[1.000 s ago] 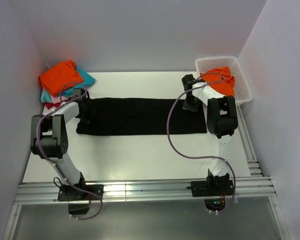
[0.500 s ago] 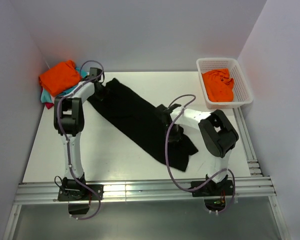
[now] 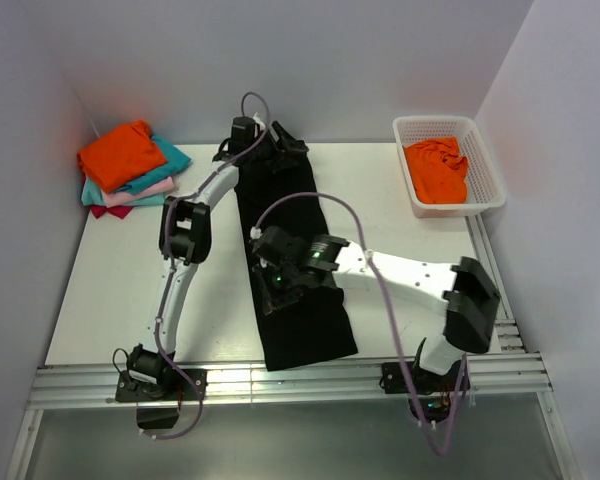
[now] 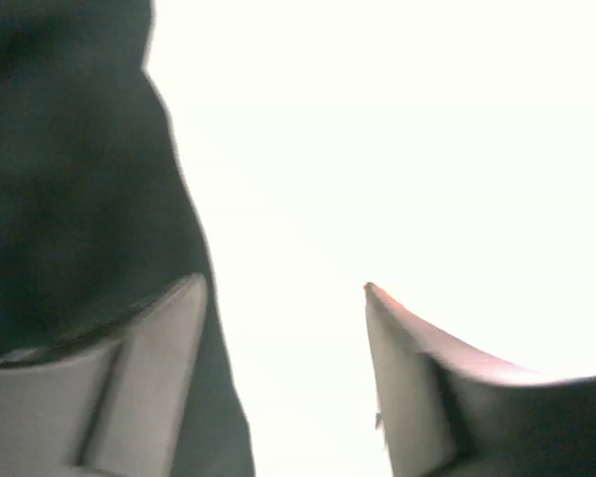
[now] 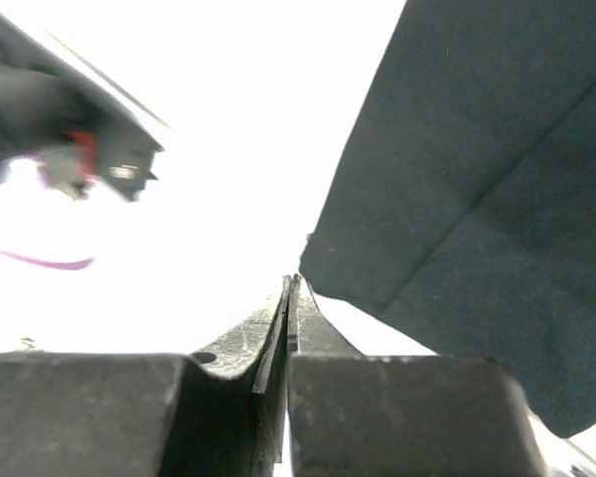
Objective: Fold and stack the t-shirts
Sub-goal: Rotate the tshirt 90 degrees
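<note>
The large black t-shirt (image 3: 295, 260) lies as a long folded strip running from the far edge of the table toward the near edge. My left gripper (image 3: 285, 140) hovers over its far end; in the left wrist view the gripper (image 4: 283, 283) is open with nothing between its fingers, and black cloth (image 4: 70, 179) shows beside the left finger. My right gripper (image 3: 270, 295) sits at the strip's left edge, mid-length. In the right wrist view it (image 5: 293, 278) is shut with nothing seen in it, and a corner of the black cloth (image 5: 477, 199) lies just beyond its tip.
A stack of folded shirts sits at the far left: orange (image 3: 120, 152) on top, teal (image 3: 170, 160), pink (image 3: 145, 190) and magenta (image 3: 115, 209) beneath. The white lattice basket (image 3: 488, 170) at far right holds a crumpled orange shirt (image 3: 435, 170). Walls close in on three sides.
The black shirt has swung from lying across the table to lying far-to-near. My left gripper moved to the far middle and opened. My right arm swept left to the strip's middle.
</note>
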{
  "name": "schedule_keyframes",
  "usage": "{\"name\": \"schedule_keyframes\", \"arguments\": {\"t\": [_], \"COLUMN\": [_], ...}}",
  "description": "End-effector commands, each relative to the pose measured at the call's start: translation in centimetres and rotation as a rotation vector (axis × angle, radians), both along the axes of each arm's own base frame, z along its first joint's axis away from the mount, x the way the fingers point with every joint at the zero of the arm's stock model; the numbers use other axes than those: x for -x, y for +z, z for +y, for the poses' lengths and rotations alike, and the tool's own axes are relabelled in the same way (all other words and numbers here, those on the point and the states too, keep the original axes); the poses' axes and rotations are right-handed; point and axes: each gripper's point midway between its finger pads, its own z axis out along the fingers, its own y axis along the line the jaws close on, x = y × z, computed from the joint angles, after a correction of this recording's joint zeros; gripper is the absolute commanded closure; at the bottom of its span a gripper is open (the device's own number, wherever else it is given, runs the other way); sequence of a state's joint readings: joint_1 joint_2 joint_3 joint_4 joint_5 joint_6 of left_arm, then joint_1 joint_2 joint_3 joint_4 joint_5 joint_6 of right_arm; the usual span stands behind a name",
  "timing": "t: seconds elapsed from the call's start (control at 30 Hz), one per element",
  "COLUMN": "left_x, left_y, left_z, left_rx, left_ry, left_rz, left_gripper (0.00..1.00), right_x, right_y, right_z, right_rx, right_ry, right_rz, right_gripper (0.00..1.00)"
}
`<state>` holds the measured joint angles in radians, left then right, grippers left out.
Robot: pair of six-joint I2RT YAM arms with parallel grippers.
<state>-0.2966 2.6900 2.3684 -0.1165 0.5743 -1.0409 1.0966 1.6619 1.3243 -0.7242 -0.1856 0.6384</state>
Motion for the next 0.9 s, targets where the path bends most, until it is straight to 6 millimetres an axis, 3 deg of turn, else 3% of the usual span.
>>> {"name": "schedule_keyframes", "arguments": {"t": [0.0, 0.03, 0.1, 0.13, 0.17, 0.2, 0.23, 0.27, 0.37, 0.4, 0.47, 0.5, 0.57, 0.6, 0.63, 0.67, 0.7, 0.73, 0.77, 0.8, 0.87], "left_x": [1.8, 2.5, 2.5, 3.6, 4.1, 4.3, 6.0, 6.7, 10.3, 11.7, 15.1, 17.6, 19.8, 21.6, 22.1, 22.4, 23.1, 23.0, 22.9, 22.4, 21.7], "left_y": [18.6, 23.1, 26.2, 29.6, 30.6, 30.5, 32.3, 32.3, 28.6, 26.4, 22.3, 19.0, 15.8, 12.8, 11.7, 10.6, 8.1, 7.3, 6.1, 4.0, 2.1], "left_z": [-1.1, 0.2, 2.6, 4.7, 6.0, 7.7, 9.5, 10.5, 12.9, 13.4, 13.3, 12.7, 12.3, 12.3, 12.2, 12.3, 12.2, 11.9, 11.9, 11.6, 11.4], "left_rx": [0.161, 0.156, 0.107, 0.094, 0.068, 0.001, -0.039, -0.084, -0.217, -0.265, -0.352, -0.396, -0.410, -0.429, -0.427, -0.431, -0.443, -0.442, -0.455, -0.487, -0.534], "left_ry": [-0.113, -0.082, 0.013, 0.060, 0.098, 0.165, 0.208, 0.240, 0.311, 0.315, 0.308, 0.272, 0.258, 0.238, 0.238, 0.244, 0.233, 0.226, 0.219, 0.202, 0.188], "left_rz": [-0.420, -0.492, -0.528, -0.565, -0.565, -0.543, -0.555, -0.543, -0.367, -0.286, -0.195, -0.139, -0.059, -0.001, 0.011, 0.028, 0.075, 0.082, 0.109, 0.146, 0.178], "left_gripper": [0.23, 0.19, 0.14, 0.14, 0.13, 0.12, 0.12, 0.11, 0.15, 0.17, 0.20, 0.21, 0.24, 0.25, 0.26, 0.27, 0.28, 0.29, 0.30, 0.32, 0.35], "right_x": [-1.3, -1.4, -1.6, -2.2, -2.4, -2.8, -3.7, -3.9, -5.3, -5.7, -6.9, -7.2, -8.1, -8.2, -8.4, -8.4, -8.9, -9.0, -8.9, -9.2, -8.9], "right_y": [4.5, 4.6, 5.6, 6.0, 6.0, 6.7, 6.8, 6.8, 6.7, 6.9, 6.9, 6.7, 7.1, 6.5, 6.5, 7.1, 6.6, 6.7, 7.0, 6.7, 6.8], "right_z": [0.3, -0.1, -0.9, -1.4, -2.0, -2.5, -3.3, -3.9, -5.9, -6.4, -7.9, -8.6, -10.1, -10.9, -11.4, -11.9, -13.0, -13.6, -14.4, -15.2, -16.4], "right_rx": [-0.154, -0.153, -0.153, -0.148, -0.129, -0.130, -0.105, -0.092, -0.050, -0.045, -0.022, -0.007, -0.013, -0.005, -0.011, -0.041, -0.037, -0.038, -0.041, -0.028, -0.017], "right_ry": [-0.044, -0.049, -0.063, -0.080, -0.089, -0.104, -0.137, -0.147, -0.194, -0.211, -0.257, -0.275, -0.337, -0.356, -0.376, -0.399, -0.435, -0.455, -0.475, -0.498, -0.518], "right_rz": [-0.084, -0.094, -0.131, -0.167, -0.188, -0.221, -0.266, -0.278, -0.316, -0.331, -0.357, -0.363, -0.382, -0.373, -0.373, -0.376, -0.363, -0.363, -0.365, -0.366, -0.372], "right_gripper": [0.96, 0.94, 0.86, 0.75, 0.60, 0.32, 0.22, 0.16, 0.11, 0.11, 0.11, 0.11, 0.14, 0.15, 0.17, 0.24, 0.31, 0.40, 0.70, 0.84, 1.00]}}
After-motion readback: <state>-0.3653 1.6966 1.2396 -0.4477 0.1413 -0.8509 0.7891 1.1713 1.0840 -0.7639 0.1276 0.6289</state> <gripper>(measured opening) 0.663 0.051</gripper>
